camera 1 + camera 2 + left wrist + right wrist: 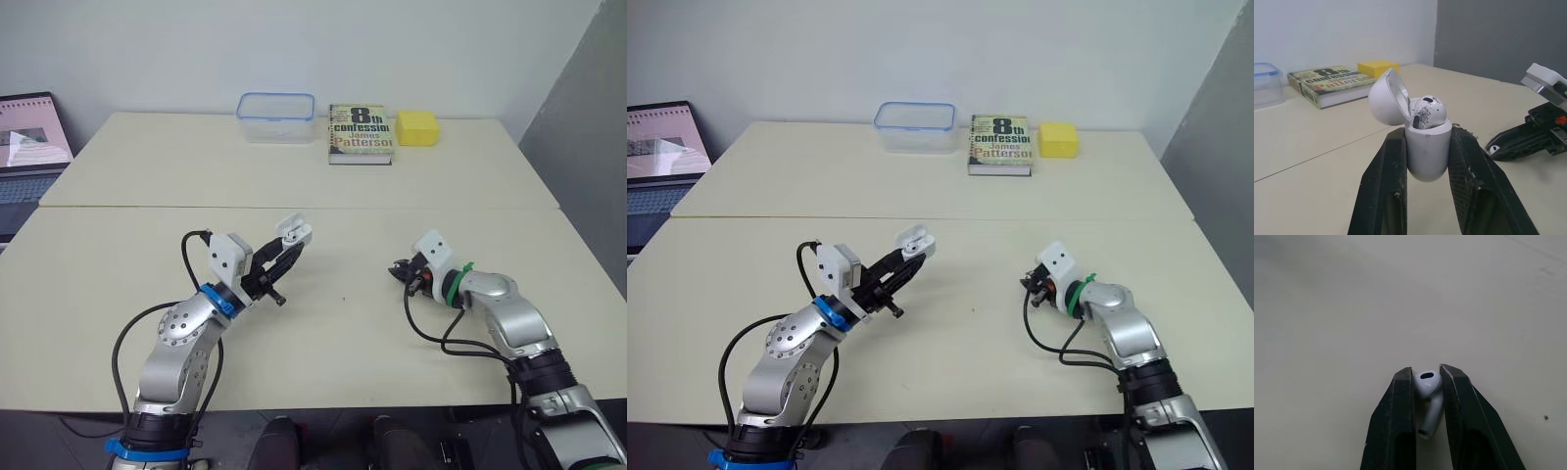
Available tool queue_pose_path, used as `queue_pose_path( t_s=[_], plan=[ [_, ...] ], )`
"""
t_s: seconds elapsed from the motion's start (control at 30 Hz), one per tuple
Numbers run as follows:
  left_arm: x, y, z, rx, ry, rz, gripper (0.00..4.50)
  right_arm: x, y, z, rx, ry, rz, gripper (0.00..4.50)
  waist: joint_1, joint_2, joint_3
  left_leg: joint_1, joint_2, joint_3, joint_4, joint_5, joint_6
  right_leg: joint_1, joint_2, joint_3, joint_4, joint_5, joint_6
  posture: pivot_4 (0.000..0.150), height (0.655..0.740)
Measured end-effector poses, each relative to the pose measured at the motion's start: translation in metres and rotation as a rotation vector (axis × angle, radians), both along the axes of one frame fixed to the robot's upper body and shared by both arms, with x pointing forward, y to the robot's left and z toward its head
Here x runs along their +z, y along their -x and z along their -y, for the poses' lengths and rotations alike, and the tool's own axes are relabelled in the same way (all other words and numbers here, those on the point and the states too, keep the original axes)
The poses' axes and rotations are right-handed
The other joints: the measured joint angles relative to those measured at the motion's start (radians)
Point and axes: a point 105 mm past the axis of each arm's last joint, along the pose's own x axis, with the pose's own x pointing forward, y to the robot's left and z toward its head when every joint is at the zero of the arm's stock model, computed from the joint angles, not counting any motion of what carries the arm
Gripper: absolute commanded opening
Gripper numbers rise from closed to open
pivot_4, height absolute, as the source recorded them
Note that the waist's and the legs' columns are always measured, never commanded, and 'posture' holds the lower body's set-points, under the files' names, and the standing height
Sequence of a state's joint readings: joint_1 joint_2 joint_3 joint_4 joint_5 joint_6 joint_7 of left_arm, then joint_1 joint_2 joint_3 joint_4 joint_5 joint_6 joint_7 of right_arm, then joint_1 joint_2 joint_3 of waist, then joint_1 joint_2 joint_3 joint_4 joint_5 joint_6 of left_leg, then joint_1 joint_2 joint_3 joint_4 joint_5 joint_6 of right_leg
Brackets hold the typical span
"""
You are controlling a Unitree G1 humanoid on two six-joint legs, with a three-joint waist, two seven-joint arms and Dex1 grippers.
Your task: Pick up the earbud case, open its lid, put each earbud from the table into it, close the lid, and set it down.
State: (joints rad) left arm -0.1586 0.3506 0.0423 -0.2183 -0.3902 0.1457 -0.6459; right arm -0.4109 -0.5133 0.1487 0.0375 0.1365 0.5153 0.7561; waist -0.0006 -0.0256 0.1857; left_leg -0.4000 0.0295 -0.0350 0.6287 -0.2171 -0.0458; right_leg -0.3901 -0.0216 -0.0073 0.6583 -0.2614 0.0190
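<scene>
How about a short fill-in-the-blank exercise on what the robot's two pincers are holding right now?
1. The left pincer grips the earbud case, whose lid is ____.
2. The case holds ____ earbud.
3. The right pincer clamps a second earbud, coloured ____.
4. The book lies between the clear container and the ____ block.
Missing words: open; one; white; yellow.

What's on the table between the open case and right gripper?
Just bare table, one tiny dark speck aside, between the earbud case and the right gripper, in the left eye view.
</scene>
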Motion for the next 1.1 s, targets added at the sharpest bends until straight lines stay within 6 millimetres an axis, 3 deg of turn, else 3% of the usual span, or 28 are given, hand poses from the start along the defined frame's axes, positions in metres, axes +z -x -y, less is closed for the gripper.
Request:
queue_pose_path(
  t_s=[0.17,0.3,0.37,0.7,0.9,0.93,1.07,1.1],
  plan=[
    [-0.001,0.004,-0.001,0.001,-0.004,-0.005,0.77,0.011,0.048,0.001,0.270,0.111,-0.038,0.39,-0.001,0.001,0.001,0.000,0.000,0.000,0.000,0.000,0.000,0.000,0.000,0.000,-0.001,0.000,0.000,0.150,0.7400],
    [-0.010,0.011,-0.003,0.015,-0.007,-0.045,0.77,0.007,0.089,0.023,0.442,0.260,-0.100,0.39,-0.001,0.001,0.001,0.000,0.000,0.000,0.000,0.000,0.000,0.000,0.000,0.000,-0.001,-0.001,0.000,0.150,0.7400],
    [-0.012,0.013,-0.004,0.024,-0.006,-0.058,0.77,0.002,0.099,0.032,0.486,0.309,-0.117,0.39,-0.001,0.001,0.001,0.001,0.000,0.000,0.001,0.000,0.000,0.000,0.000,0.000,-0.001,-0.001,0.000,0.150,0.7400],
    [-0.012,0.022,-0.003,0.020,-0.023,-0.067,0.77,-0.007,0.110,0.078,0.606,0.493,-0.160,0.39,-0.001,0.001,0.001,0.001,0.000,0.001,0.001,0.000,0.000,0.001,-0.001,0.000,-0.001,-0.001,-0.001,0.150,0.7400],
    [-0.012,0.022,-0.004,0.035,-0.021,-0.076,0.77,-0.008,0.109,0.082,0.605,0.497,-0.182,0.39,0.000,0.001,0.001,0.001,0.000,0.001,0.001,0.000,0.000,0.001,-0.001,0.000,-0.001,-0.001,-0.001,0.150,0.7400],
    [-0.012,0.022,-0.004,0.034,-0.022,-0.073,0.77,-0.008,0.109,0.082,0.599,0.495,-0.189,1.11,0.000,0.001,0.001,0.001,0.000,0.001,0.001,0.000,0.000,0.002,-0.001,0.000,-0.001,-0.001,-0.001,0.150,0.7400],
    [-0.009,0.022,-0.003,0.030,-0.022,-0.062,0.77,-0.008,0.105,0.085,0.573,0.497,-0.170,2.40,0.000,0.000,0.000,0.002,0.000,0.001,0.001,0.000,0.000,0.002,-0.001,0.000,-0.001,-0.001,-0.001,0.150,0.7400],
    [-0.009,0.022,-0.002,0.029,-0.022,-0.061,0.77,-0.007,0.104,0.084,0.573,0.502,-0.156,2.46,0.000,0.000,0.000,0.002,0.000,0.001,0.001,0.000,0.000,0.002,-0.001,0.000,-0.001,-0.001,-0.001,0.150,0.7400]
  ],
)
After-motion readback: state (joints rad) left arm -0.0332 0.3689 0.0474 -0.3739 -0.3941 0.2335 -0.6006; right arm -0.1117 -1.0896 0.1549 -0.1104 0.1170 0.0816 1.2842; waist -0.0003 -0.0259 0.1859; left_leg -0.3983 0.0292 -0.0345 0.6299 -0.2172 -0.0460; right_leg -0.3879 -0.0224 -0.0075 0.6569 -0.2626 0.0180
